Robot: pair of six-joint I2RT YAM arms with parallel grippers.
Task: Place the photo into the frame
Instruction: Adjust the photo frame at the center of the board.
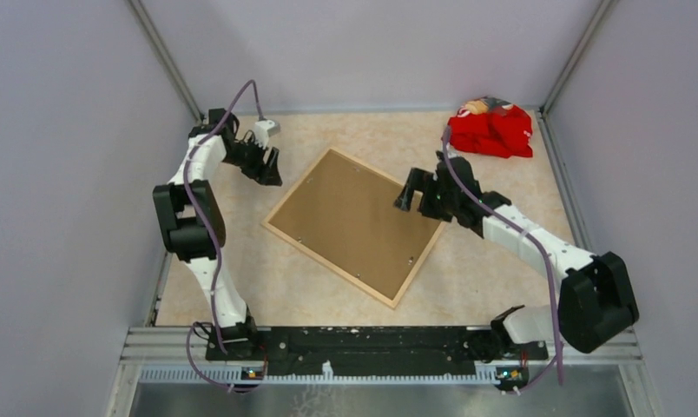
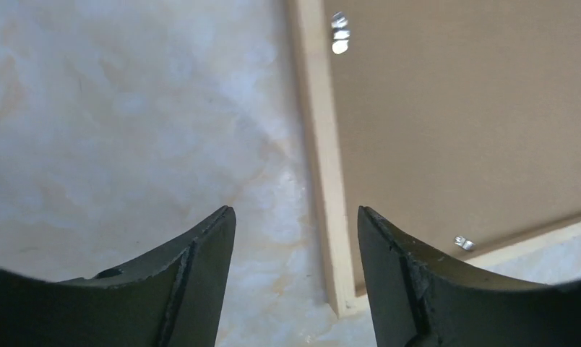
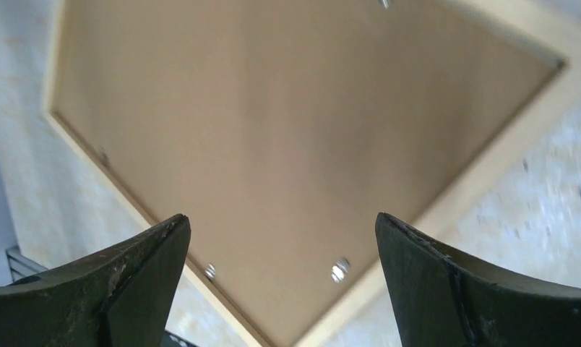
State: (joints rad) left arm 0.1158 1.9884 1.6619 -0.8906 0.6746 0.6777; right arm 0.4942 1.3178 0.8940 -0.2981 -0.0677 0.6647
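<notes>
While the frame point(image 1: 326, 263) is lying back-up on the table point(image 1: 345, 130), backing board point(image 1: 354, 221) fitted and the photo nowhere showing, I am holding my left gripper point(image 1: 272, 174) and right gripper point(image 1: 413, 201) open by its edges, judging its wooden rim stiff, light and the place to pinch.

- The frame point(image 1: 328, 266): large, rectangular, thin light natural wood, lying flat with its back side up.
- It sits turned cornerwise, to the left of the red cloth point(image 1: 493, 130) and nearer than it, not touching it.
- A plain brown backing board point(image 1: 354, 217) fills its opening, with small metal tabs point(image 3: 338, 270) along the inner edge.
</notes>
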